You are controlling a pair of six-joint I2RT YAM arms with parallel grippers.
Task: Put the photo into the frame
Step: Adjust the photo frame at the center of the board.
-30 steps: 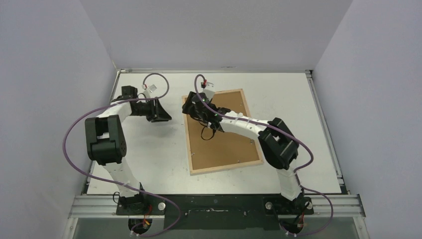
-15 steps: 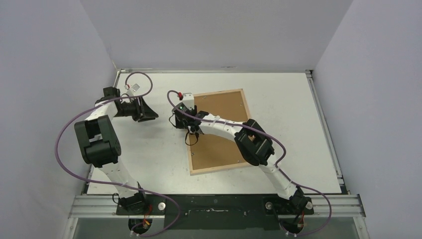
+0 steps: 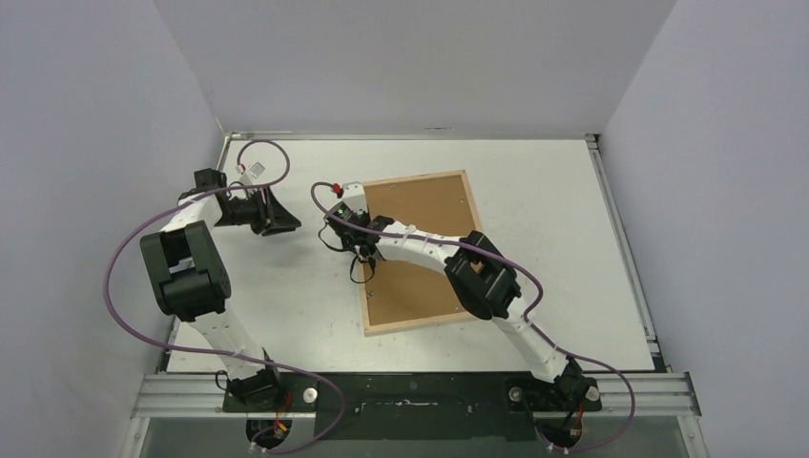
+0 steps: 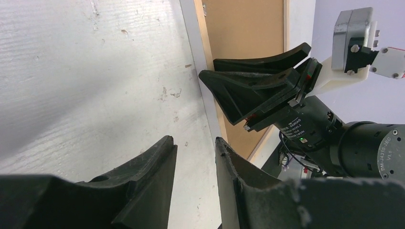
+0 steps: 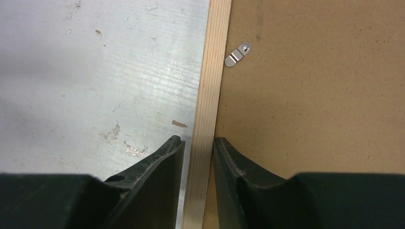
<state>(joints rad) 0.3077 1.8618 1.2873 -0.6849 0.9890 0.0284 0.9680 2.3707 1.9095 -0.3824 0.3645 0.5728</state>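
Note:
The frame (image 3: 434, 320) of pale wood lies face down on the white table, with a brown fibreboard backing panel (image 3: 420, 205) filling it. My right gripper (image 3: 356, 253) points down at the frame's left bar (image 5: 212, 76). Its two fingers stand on either side of that bar, closed in on it (image 5: 198, 139). The left wrist view shows the same gripper (image 4: 206, 67) tipped onto the bar (image 4: 203, 28). My left gripper (image 3: 281, 224) hovers left of the frame, open (image 4: 193, 140), with only bare table between its fingers. The photo is out of view.
A small metal turn clip (image 5: 237, 54) sits on the backing panel (image 5: 310, 95) just inside the left bar. Purple cables loop over both arms. Pale walls close in the table (image 3: 572, 219) on the left, back and right.
My right arm has come down to the frame's left bar, and its jaws have narrowed onto it. My left arm has drawn back a little to the left.

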